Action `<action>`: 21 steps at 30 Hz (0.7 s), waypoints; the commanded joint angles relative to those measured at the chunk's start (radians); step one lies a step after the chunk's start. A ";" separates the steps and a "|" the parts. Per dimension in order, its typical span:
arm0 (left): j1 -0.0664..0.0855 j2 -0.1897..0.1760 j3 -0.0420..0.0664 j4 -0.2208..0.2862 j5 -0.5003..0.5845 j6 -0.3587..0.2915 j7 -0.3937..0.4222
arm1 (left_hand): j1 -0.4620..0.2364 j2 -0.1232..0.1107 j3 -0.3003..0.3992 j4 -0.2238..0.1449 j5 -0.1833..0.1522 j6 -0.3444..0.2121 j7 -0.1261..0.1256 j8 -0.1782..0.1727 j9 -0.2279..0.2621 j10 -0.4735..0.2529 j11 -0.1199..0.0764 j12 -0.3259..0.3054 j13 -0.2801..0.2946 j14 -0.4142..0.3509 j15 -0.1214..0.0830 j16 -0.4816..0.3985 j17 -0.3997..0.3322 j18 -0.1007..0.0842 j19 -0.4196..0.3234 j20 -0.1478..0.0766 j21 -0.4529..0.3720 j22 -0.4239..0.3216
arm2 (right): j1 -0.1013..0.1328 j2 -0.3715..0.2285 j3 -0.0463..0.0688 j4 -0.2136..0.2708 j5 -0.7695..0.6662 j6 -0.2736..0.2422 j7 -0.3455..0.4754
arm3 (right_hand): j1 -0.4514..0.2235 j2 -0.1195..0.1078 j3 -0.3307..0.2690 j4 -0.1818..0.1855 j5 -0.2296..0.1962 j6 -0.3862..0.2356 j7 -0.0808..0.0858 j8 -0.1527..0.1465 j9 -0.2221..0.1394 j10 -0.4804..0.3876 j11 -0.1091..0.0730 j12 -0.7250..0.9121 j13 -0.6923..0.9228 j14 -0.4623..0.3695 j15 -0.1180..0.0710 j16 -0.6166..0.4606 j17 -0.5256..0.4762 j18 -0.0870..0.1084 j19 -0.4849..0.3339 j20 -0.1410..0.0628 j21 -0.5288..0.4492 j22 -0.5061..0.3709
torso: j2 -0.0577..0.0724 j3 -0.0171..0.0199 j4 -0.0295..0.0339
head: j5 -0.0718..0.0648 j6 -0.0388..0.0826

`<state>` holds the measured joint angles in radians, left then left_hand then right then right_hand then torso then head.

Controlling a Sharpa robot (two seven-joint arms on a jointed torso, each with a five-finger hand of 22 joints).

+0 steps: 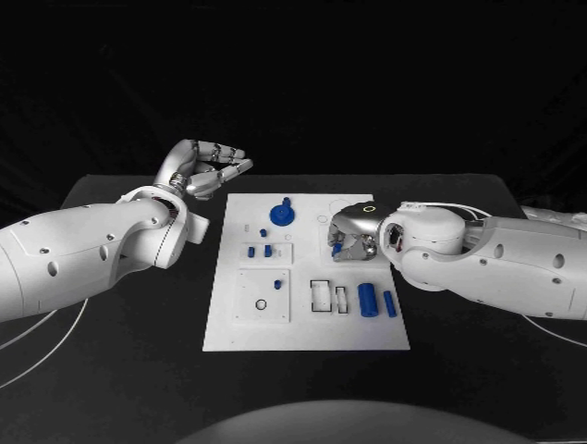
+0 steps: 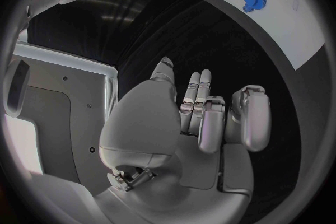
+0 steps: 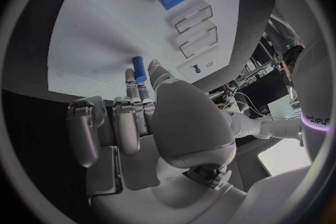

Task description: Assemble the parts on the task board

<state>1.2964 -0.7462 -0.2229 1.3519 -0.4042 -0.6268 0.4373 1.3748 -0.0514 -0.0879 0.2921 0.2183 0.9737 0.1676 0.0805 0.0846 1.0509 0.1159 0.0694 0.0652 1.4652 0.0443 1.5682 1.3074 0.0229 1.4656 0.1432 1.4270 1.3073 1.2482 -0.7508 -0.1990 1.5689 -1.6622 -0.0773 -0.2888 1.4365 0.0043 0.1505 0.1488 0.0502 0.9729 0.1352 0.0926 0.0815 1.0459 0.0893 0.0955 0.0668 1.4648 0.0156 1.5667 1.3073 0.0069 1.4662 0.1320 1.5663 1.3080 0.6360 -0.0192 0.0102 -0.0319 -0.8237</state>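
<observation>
Head view: we see the left hand (image 1: 208,170) off the board (image 1: 240,333), fingers curled, empty; the right hand (image 1: 350,236) over blue parts (image 1: 369,299), risking knocks. Right wrist view: fingers together, holding a small blue cylinder.

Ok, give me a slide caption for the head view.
Right hand hovering over the white board, left hand raised beside it.

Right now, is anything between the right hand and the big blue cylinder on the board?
Nothing visible. The right hand hovers over the board, and the cylinder lies nearer the robot, with only bare board and two rectangular slots beside that path.
</observation>
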 commanded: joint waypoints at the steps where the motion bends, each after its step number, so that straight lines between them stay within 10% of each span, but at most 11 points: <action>1: 0.001 -0.001 0.001 0.003 0.003 0.011 0.008 | 0.002 0.010 0.007 0.000 -0.003 0.005 0.000 -0.006 -0.001 -0.002 0.000 -0.005 -0.001 0.106 0.002 0.003 0.263 0.011 0.015 0.003 -0.004 0.218 | -0.002 0.004 0.000 -0.003 -0.021 0.033 -0.023 | 0.018 0.004 0.009 -0.001 -0.003 0.012 -0.002 0.005 0.002 0.015 -0.003 0.004 -0.001 0.106 -0.009 0.004 0.263 -0.007 0.105 -0.012 0.004 0.263 | 0.000 -0.0002 -0.0008 | 0.001 -0.002; 21: 0.001 -0.005 0.001 0.003 0.003 0.009 0.008 | 0.002 0.010 0.007 0.000 -0.003 0.005 0.000 -0.006 -0.001 -0.002 0.000 -0.005 -0.001 0.106 0.002 0.003 0.263 0.011 0.015 0.003 -0.004 0.218 | -0.008 0.012 0.000 -0.018 -0.022 0.041 -0.040 | 0.036 0.011 0.032 0.007 -0.003 0.045 -0.016 0.007 0.001 0.088 -0.021 0.003 -0.005 0.106 -0.028 0.004 0.263 -0.007 0.105 -0.033 0.004 0.263 | -0.001 -0.0002 0.0000 | -0.001 0.000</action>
<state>1.2965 -0.7518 -0.2229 1.3529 -0.4042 -0.6270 0.4372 1.3748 -0.0514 -0.0879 0.2922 0.2183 0.9737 0.1676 0.0805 0.0848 1.0508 0.1158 0.0694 0.0653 1.4652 0.0443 1.5682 1.3073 0.0228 1.4656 0.1433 1.4270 1.3073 1.2411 -0.7395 -0.1987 1.5520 -1.6702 -0.0559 -0.3153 1.4664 0.0207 0.1783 0.1545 0.0502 1.0121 0.1209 0.1001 0.0830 1.1275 0.0668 0.1003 0.0623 1.4648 -0.0058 1.5667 1.3080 0.0068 1.4662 0.1034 1.5663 1.3079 0.6354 -0.0197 0.0098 -0.0328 -0.8257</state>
